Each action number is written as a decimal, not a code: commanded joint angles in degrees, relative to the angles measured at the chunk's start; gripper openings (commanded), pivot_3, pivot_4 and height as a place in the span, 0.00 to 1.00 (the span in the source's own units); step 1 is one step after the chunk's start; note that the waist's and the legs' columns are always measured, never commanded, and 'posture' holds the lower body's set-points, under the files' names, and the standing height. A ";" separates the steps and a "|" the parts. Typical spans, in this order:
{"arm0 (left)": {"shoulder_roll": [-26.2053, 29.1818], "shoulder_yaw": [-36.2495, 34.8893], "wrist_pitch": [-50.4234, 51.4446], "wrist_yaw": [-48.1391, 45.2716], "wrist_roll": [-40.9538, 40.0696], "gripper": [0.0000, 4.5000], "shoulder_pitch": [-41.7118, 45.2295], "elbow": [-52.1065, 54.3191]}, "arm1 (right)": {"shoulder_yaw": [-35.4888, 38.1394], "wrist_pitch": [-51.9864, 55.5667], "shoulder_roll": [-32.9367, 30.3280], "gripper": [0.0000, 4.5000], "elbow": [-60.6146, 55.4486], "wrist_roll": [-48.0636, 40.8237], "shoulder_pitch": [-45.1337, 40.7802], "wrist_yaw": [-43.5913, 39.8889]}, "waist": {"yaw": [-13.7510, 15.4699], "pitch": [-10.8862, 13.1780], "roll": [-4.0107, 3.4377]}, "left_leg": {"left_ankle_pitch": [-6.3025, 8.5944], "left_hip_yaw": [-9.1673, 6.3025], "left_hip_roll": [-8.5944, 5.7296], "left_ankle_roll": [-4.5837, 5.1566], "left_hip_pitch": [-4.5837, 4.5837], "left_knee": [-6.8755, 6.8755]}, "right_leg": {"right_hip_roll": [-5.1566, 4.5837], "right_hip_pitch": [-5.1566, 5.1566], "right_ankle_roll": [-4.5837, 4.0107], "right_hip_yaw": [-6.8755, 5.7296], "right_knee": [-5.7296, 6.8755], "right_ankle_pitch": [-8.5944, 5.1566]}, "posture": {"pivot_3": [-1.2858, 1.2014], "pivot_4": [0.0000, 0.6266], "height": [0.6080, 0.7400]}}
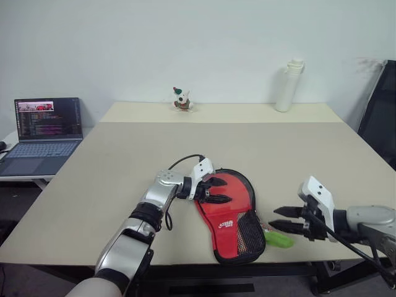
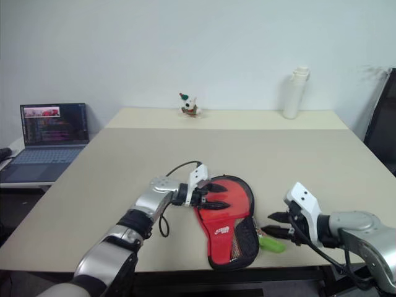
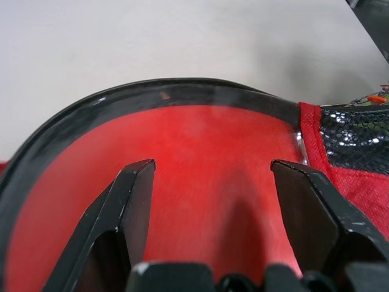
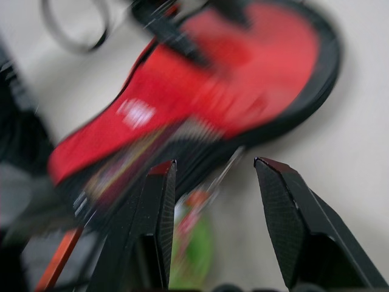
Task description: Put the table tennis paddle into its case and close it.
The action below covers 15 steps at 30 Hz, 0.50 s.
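Case (image 1: 229, 213) lies red face up on counter (image 1: 111, 161), no paddle outside so probably already in; left gripper (image 1: 213, 190) spread over its round end, right gripper (image 1: 289, 221) spread, empty beside green charm (image 1: 278, 239); closure unconfirmed.

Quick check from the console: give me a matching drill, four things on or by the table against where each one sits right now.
Things:
1. case
2. green charm
3. laptop
4. white bottle

Places:
A. far edge of the table, on the robot's right
B. side desk to the robot's left
C. near edge, under the open left gripper
D. beside the case's mesh end, just ahead of the open right gripper

Pairs: 1-C, 2-D, 3-B, 4-A
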State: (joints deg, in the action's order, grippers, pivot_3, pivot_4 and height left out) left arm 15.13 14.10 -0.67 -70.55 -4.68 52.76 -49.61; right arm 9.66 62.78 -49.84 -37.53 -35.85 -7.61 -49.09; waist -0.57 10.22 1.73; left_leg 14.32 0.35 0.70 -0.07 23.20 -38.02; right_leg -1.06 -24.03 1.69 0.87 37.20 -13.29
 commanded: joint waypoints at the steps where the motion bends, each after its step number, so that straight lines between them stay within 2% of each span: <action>1: -1.07 0.07 -3.67 -1.22 1.58 0.74 2.54 -3.94 | 2.25 -1.95 -3.65 0.49 -4.40 -1.32 2.84 -1.78 | -0.01 0.00 0.01 | 0.00 0.03 0.00 0.00 0.00 -0.01 | 0.00 0.01 0.01 0.01 -0.03 0.00 | 0.52 0.24 1.00; 8: -2.46 0.39 -7.61 -2.04 4.47 0.74 2.95 -9.50 | -3.19 -8.30 -7.10 0.49 -5.27 4.59 8.00 0.70 | 0.12 0.00 0.04 | 0.00 -0.01 0.00 0.00 0.07 0.01 | 0.00 0.00 0.02 -0.02 -0.12 0.00 | 0.52 0.24 1.00; 15: -3.01 0.14 -8.26 -2.78 4.76 0.74 1.96 -9.89 | -10.97 -13.41 -4.69 0.49 -1.12 11.73 6.49 5.09 | 0.19 -0.02 0.05 | 0.00 0.00 0.01 0.00 0.04 -0.02 | -0.03 0.01 0.03 -0.01 -0.10 0.01 | 0.52 0.24 1.00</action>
State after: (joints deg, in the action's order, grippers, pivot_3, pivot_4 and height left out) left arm 12.55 14.28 -8.39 -72.66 -0.70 55.19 -58.86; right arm -1.00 51.36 -54.99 -38.90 -25.61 0.22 -44.93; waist -0.38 10.21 1.78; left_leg 14.32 0.35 0.71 -0.07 23.25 -38.04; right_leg -1.09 -24.02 1.73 0.86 37.10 -13.28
